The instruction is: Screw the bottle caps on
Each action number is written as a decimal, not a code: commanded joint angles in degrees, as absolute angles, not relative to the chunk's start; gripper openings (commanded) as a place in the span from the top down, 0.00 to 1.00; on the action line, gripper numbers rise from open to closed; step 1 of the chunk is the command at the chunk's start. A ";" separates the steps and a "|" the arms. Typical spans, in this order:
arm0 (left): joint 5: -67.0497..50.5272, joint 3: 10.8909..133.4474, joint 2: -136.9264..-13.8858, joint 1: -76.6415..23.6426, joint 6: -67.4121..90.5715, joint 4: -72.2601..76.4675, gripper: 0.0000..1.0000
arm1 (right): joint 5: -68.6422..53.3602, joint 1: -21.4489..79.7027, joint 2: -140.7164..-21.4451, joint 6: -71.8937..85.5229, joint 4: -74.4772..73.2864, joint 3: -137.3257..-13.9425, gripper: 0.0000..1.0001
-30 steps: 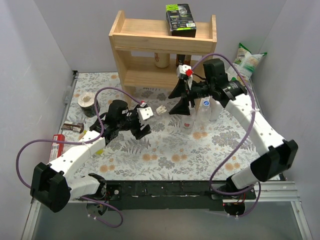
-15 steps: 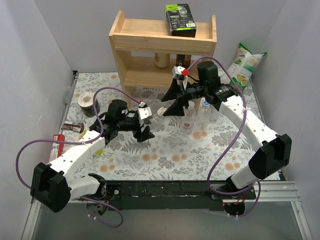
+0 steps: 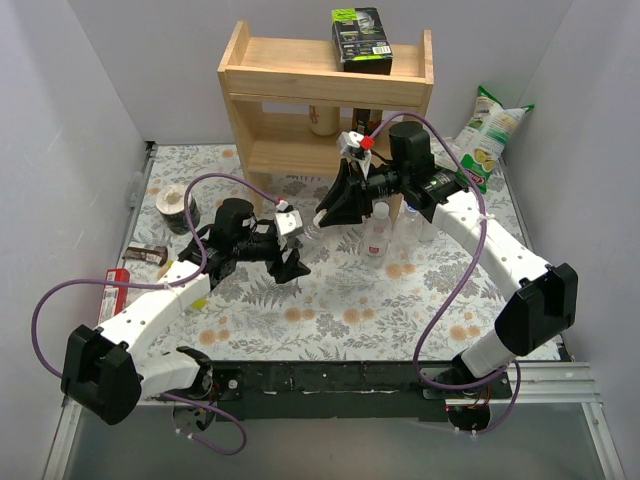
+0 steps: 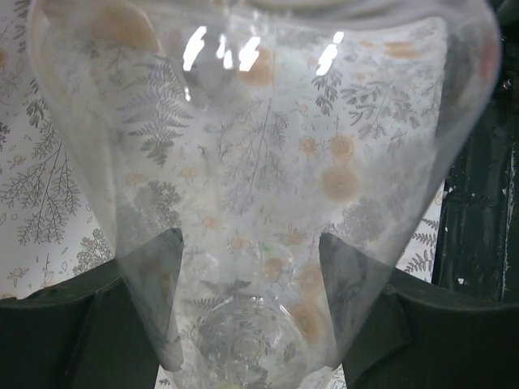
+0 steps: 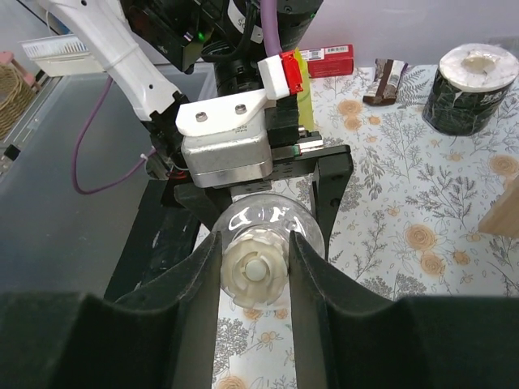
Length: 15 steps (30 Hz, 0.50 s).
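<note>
My left gripper [image 3: 287,246] is shut on a clear bottle [image 3: 309,231] and holds it on its side above the table, neck toward the right arm. In the left wrist view this bottle [image 4: 259,162] fills the frame between the two dark fingers [image 4: 146,300]. A white ribbed bottle cap [image 5: 255,271] sits on the neck of the bottle [image 5: 272,217]. My right gripper [image 5: 255,271] is shut on that cap, one finger [image 5: 199,279] pressed against each side. Three more clear bottles [image 3: 377,232] stand upright behind the right gripper [image 3: 324,216].
A wooden shelf [image 3: 330,100] with a dark box [image 3: 360,38] on top stands at the back. A roll of tape [image 3: 175,206] and a snack bar [image 3: 148,255] lie at the left, a snack bag [image 3: 490,125] at the back right.
My right gripper has moved left to the neck of the held bottle and shut on the cap. The left gripper has shifted only slightly, bottle still in it.
</note>
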<state>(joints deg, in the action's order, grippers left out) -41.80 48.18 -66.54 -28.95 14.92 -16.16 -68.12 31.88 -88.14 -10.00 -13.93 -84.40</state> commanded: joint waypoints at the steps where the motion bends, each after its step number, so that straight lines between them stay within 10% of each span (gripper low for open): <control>1: -42.80 47.90 -65.13 -29.00 16.78 -11.26 1.00 | -68.91 32.08 -88.95 -7.65 -11.87 -83.32 0.76; 5: -39.13 46.85 -65.30 -29.00 18.19 -9.67 0.55 | -59.11 32.52 -89.21 -6.42 -13.53 -84.98 0.99; 6: -37.55 46.41 -65.30 -29.09 18.89 -9.23 0.05 | -57.24 32.52 -89.30 -6.59 -15.45 -85.77 0.99; 15: -24.97 39.47 -62.85 -28.39 10.39 -14.39 0.02 | -50.72 32.43 -96.14 -23.45 -37.86 -100.96 0.99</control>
